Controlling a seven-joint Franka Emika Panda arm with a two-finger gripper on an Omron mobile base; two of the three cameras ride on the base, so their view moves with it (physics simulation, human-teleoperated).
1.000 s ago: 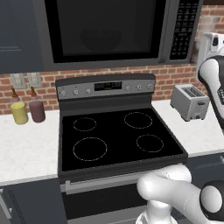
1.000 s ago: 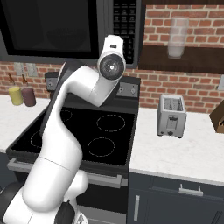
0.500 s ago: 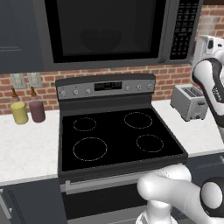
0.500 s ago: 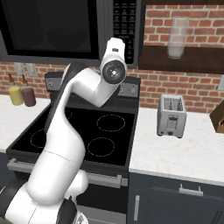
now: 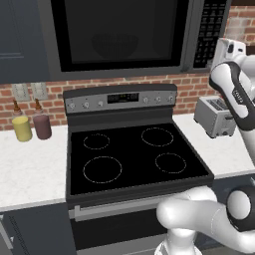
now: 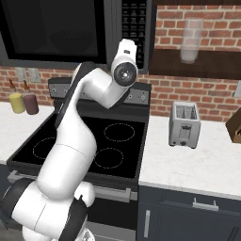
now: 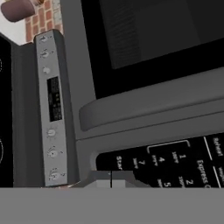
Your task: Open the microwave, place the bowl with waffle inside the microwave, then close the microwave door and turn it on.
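The microwave (image 5: 119, 35) hangs over the stove with the microwave door (image 6: 52, 28) shut. Through the dark glass the bowl (image 5: 112, 46) shows faintly inside; the waffle is hidden. My gripper (image 7: 111, 178) is shut, with its two tips pressed together and nothing between them. In the hand view it sits just in front of the lower part of the keypad strip (image 7: 175, 159), beside the start button. The long door handle (image 7: 148, 107) runs right above it. From the base cameras my white hand (image 5: 228, 50) is raised at the keypad (image 6: 134, 19) on the microwave's right side.
Below is the black stove top (image 5: 134, 157) with its knob panel (image 5: 119, 99). A silver toaster (image 5: 215, 115) stands on the right counter. Yellow (image 5: 22, 128) and maroon (image 5: 42, 126) bottles stand at the left. A glass (image 6: 190, 40) sits on a wall shelf.
My hand has crept a little closer to the keypad strip, staying shut. The door and everything else are as before.
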